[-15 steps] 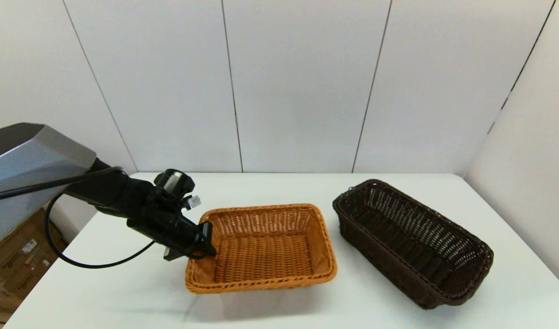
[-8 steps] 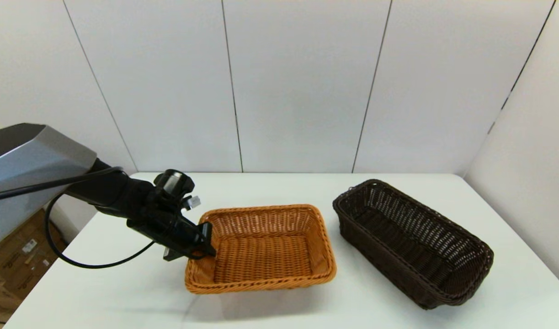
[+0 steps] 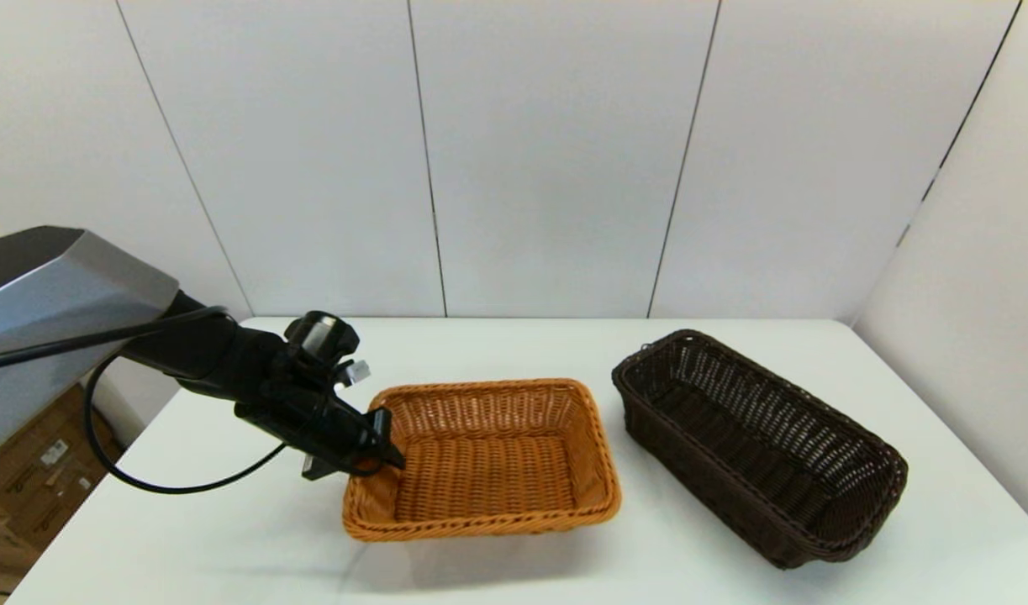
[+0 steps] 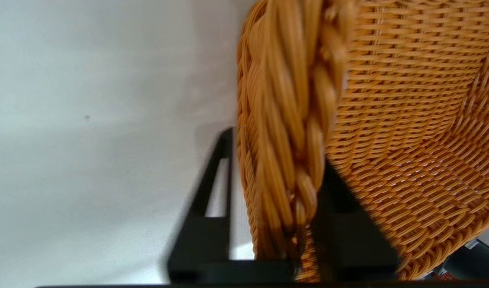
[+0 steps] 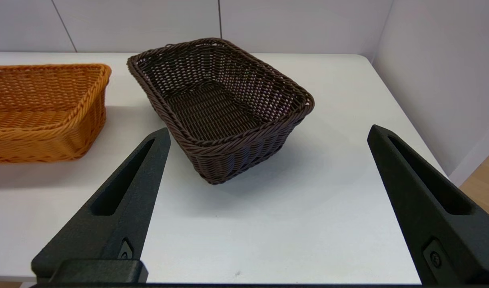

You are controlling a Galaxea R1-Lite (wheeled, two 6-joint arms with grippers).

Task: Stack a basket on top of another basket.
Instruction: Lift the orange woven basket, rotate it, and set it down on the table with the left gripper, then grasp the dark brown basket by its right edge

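Orange-tan rectangular woven wicker basket (image 3: 482, 458) sits left of dark brown rectangular woven wicker basket (image 3: 757, 445), apart, both on white tabletop (image 3: 690, 555).

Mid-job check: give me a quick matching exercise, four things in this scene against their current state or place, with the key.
Things:
1. orange-tan basket
2. dark brown basket
3. left gripper
4. right gripper

States:
A. open, fingers spread wide, holding nothing, back from the dark basket
B. on the table, on the robot's right side, untouched
C. partly open around a braided rim
D. straddled at its left end wall, one finger inside and one outside

Pairs: 1-D, 2-B, 3-C, 4-A
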